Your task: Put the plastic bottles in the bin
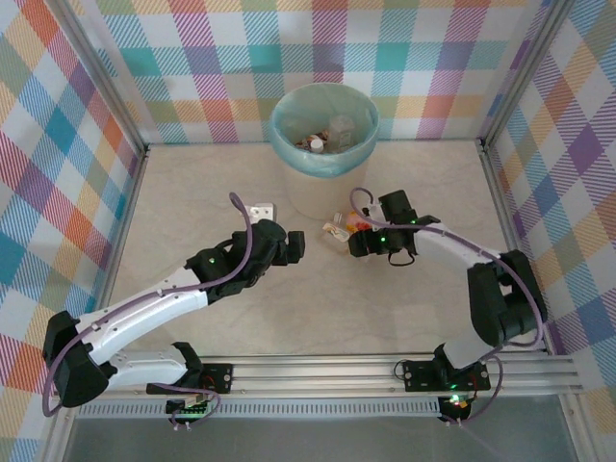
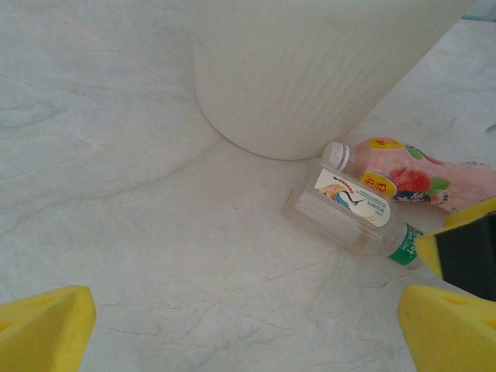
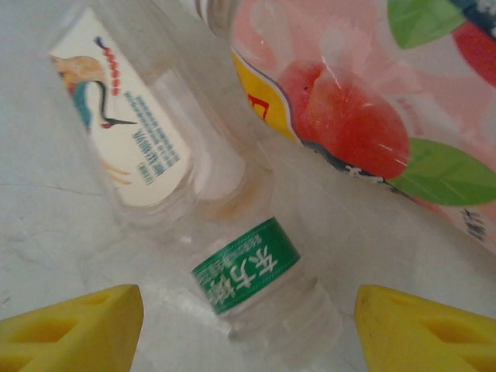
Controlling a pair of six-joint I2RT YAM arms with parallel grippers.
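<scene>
Right pincer (image 3: 249, 310) stands released, straddling the neck of the clear bottle (image 3: 155, 147) just before the bin (image 1: 313, 192); the pink bottle (image 3: 349, 116) lies against it. Left pincer (image 2: 246, 310) gapes empty near the bin.

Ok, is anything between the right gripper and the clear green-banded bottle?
Nothing visible. The right gripper is open, its fingers flanking the clear bottle at the neck. The pink bottle lies beside it by the bin, outside the gap.
</scene>
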